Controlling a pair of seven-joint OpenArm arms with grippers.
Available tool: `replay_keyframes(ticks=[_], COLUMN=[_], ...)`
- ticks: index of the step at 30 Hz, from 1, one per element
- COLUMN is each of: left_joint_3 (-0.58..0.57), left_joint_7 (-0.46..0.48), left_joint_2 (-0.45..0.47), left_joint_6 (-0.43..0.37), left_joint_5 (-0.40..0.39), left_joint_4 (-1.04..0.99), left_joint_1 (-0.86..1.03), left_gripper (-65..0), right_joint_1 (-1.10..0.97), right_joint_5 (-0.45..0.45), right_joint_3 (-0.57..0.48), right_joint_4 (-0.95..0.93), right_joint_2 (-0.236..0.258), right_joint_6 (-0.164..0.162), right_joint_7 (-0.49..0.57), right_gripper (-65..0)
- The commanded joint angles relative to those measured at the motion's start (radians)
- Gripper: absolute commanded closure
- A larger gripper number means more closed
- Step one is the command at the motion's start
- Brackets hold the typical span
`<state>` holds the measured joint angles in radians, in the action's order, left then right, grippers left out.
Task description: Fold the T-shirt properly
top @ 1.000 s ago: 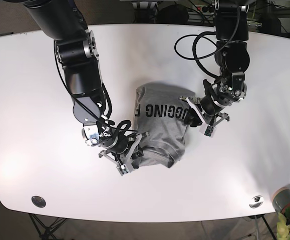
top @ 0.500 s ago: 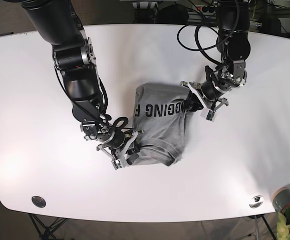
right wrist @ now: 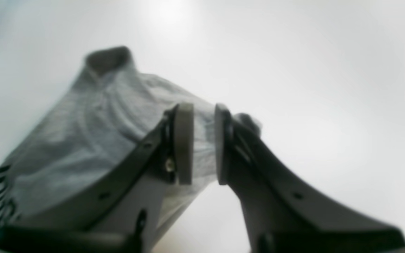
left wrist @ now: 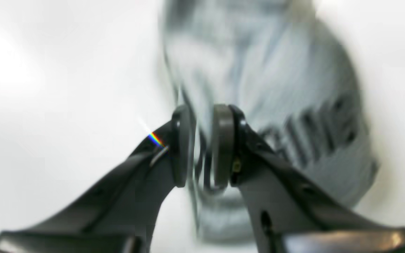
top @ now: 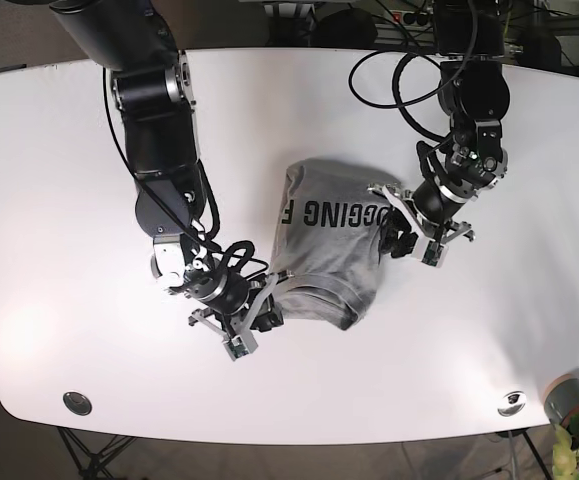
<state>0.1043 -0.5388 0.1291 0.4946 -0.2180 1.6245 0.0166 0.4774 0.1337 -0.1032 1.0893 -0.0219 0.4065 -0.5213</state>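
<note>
Lying bunched near the middle of the table (top: 59,180), the T-shirt (top: 331,262) is already a compact grey bundle, lettering face-up along its far half, its long axis running roughly from the far edge toward the near one in the base view.

Each arm holds one side of it. The left gripper (top: 401,232) sits at the bundle's edge on that view's right, just past the end of the lettering; in its own wrist view the pads (left wrist: 223,146) are drawn close with a blurred grey fold pinched between them. The right gripper (top: 257,315) is at the near corner on the view's left, and its wrist view shows the fingers (right wrist: 184,144) nearly together around a cloth edge (a narrow gap remains, filled with fabric).

So the shirt lies between the two grippers, stretched diagonally from one to the other. My guess is that the next fold turns on this line: both arms are equally close, each already gripping, so they would have to travel together to keep the cloth from twisting.
</note>
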Motion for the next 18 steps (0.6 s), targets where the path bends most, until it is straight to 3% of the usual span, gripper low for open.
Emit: replay_keyframes(ticks=[1,3,7,11,18], left_joint_3=[-0.001,-0.019,-0.059,-0.113,-0.223], left_joint_7=[-0.01,-0.054,-0.085,-0.083,-0.082], left_joint_2=[-0.001,-0.003,-0.003,-0.003,-0.007], left_joint_6=[0.003,-0.001,-0.127,-0.211,-0.328], left_joint_5=[-0.01,-0.01,-0.013,-0.011,-0.011], left_joint_4=[0.043,0.049,0.053,0.05,0.018], left_joint_1=[-0.028,-0.053,-0.089,-0.122,-0.188], left_gripper=[-11.9,-17.1,-27.1,-30.8,-31.8], right_joint_1=[-0.004,-0.029,-0.078,-0.134,-0.217], right_joint_5=[0.007,0.007,0.007,0.007,0.008], right_joint_3=[0.081,0.116,0.176,0.227,0.285], right_joint_4=[0.148,0.219,0.341,0.429,0.526], right_joint_2=[0.003,0.003,0.006,0.006,0.006], right_joint_6=[0.006,0.007,0.007,0.009,0.009], right_joint_7=[-0.047,-0.09,-0.152,-0.199,-0.214], right_gripper=[-10.0,-10.1,-10.3,-11.7,-31.7])
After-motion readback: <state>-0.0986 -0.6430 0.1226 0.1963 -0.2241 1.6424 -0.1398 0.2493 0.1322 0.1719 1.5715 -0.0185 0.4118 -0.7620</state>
